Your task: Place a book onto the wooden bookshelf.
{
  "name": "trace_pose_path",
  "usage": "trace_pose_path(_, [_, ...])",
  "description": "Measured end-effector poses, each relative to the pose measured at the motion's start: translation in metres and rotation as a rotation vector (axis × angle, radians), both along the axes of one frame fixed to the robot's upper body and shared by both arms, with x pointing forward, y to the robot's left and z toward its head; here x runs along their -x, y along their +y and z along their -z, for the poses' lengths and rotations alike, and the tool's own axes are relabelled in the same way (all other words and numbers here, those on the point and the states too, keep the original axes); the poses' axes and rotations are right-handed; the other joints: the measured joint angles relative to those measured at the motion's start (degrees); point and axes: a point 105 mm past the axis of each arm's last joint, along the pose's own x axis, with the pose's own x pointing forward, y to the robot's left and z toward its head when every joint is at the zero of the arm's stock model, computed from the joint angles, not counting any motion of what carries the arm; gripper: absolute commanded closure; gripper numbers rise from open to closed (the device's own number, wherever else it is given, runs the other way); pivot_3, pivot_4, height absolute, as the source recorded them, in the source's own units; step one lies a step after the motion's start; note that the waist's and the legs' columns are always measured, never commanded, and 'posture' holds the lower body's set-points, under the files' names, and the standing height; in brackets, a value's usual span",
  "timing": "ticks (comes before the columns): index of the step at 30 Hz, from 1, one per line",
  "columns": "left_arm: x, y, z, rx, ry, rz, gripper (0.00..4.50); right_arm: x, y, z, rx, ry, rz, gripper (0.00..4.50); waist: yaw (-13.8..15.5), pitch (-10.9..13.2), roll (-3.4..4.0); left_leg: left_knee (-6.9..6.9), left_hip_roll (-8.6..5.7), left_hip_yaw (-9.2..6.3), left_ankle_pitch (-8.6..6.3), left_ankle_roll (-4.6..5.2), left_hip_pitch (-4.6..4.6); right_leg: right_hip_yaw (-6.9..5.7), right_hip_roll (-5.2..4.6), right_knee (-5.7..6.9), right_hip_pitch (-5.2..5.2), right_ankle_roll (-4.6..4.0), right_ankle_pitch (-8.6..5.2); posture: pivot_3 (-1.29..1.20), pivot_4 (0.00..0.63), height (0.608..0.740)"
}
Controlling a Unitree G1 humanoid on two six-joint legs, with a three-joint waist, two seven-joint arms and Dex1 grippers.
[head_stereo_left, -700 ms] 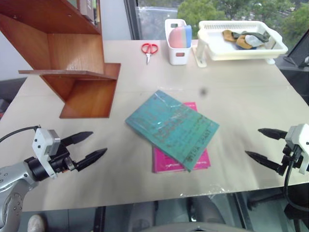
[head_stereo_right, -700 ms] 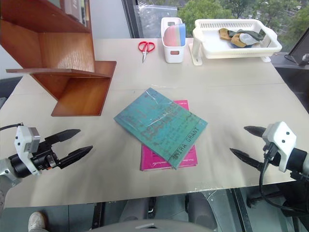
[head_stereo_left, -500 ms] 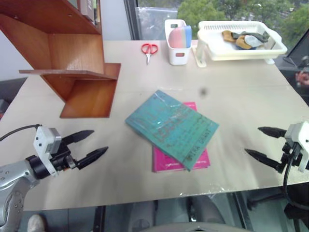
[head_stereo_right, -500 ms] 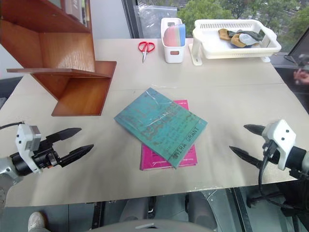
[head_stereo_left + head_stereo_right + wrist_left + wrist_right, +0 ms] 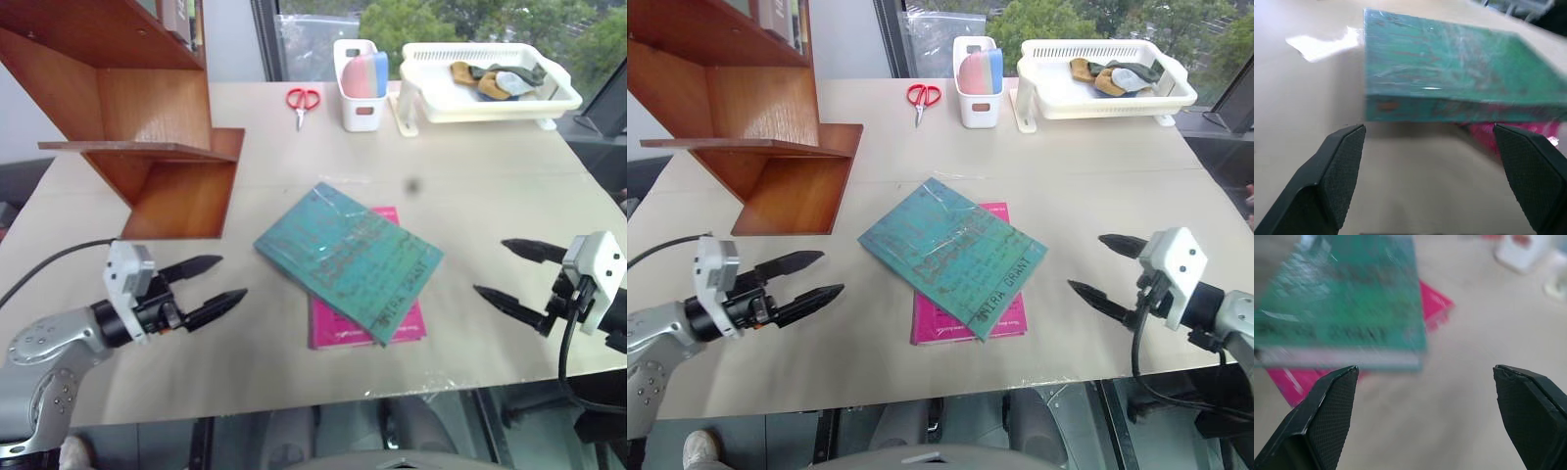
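Observation:
The teal-green book in clear wrap lies flat at the table's middle, resting askew on a magenta-pink book. The wooden bookshelf stands at the far left of the table. My left gripper hovers open to the left of the book, fingers pointing toward it, a short gap away. My right gripper is open to the right of the book, also pointing at it. Both wrist views face the teal book between spread fingers, with nothing held.
At the back of the table are red scissors, a white bin holding sponges, and a white tray with cloths. The table's front edge runs just beneath both grippers.
Both grippers have moved inward toward the books, the left one rightward and the right one leftward. The books and shelf have stayed put.

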Motion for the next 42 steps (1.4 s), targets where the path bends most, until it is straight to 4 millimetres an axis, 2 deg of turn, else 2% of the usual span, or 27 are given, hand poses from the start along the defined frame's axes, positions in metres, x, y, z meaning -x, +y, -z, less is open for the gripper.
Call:
trace_pose_path(7, [0.000, -0.030, 0.006, 0.284, 0.308, -0.041, 0.03, 0.012, 0.034, -0.002, -0.040, -0.056, -0.190, 0.00, 0.05, 0.00, 0.00, 0.14, 0.00, -0.13, 0.00, 0.00, 0.02, -0.01, 0.02, 0.10, 0.04, 0.01, 0.01, 0.00, 0.150, 0.740])
trace_pose_path(13, [-0.001, -0.064, 0.025, 0.456, 0.564, -0.055, 0.03, 0.025, 0.055, -0.010, -0.118, -0.082, -0.347, 0.00, 0.10, 0.00, -0.01, 0.20, -0.01, -0.20, 0.01, 0.00, 0.03, 0.02, 0.02, 0.18, 0.04, 0.01, 0.02, 0.00, 0.150, 0.740])
trace_pose_path(17, [-0.007, -0.071, 0.027, 0.533, 0.638, -0.096, 0.03, 0.031, 0.062, -0.013, -0.150, -0.082, -0.406, 0.00, 0.14, -0.01, -0.01, 0.20, -0.02, -0.17, 0.01, 0.00, 0.05, 0.03, 0.04, 0.25, 0.04, -0.02, 0.02, 0.00, 0.150, 0.740])
trace_pose_path(24, [-0.024, -0.073, 0.038, 0.680, 0.738, -0.169, 0.03, 0.034, 0.065, -0.014, -0.158, -0.088, -0.433, 0.00, 0.20, -0.02, 0.00, 0.24, -0.07, -0.05, 0.01, 0.00, 0.03, 0.02, 0.05, 0.25, 0.05, -0.03, 0.01, 0.00, 0.150, 0.740])
trace_pose_path(32, [-0.041, -0.080, 0.040, 0.819, 0.761, -0.186, 0.03, 0.033, 0.063, -0.010, -0.134, -0.083, -0.404, 0.00, 0.54, -0.24, 0.24, 0.29, -0.08, -0.07, 0.02, -0.01, 0.05, 0.03, 0.07, 0.25, 0.10, -0.02, 0.02, 0.00, 0.150, 0.740])
trace_pose_path(42, [-0.044, -0.089, 0.045, 0.866, 0.798, -0.172, 0.03, 0.034, 0.057, -0.012, -0.106, -0.095, -0.359, 0.00, 1.42, -0.73, 0.77, 0.33, -0.11, -0.06, 0.02, 0.00, 0.07, 0.05, 0.08, 0.25, 0.11, -0.03, 0.01, 0.00, 0.150, 0.740])
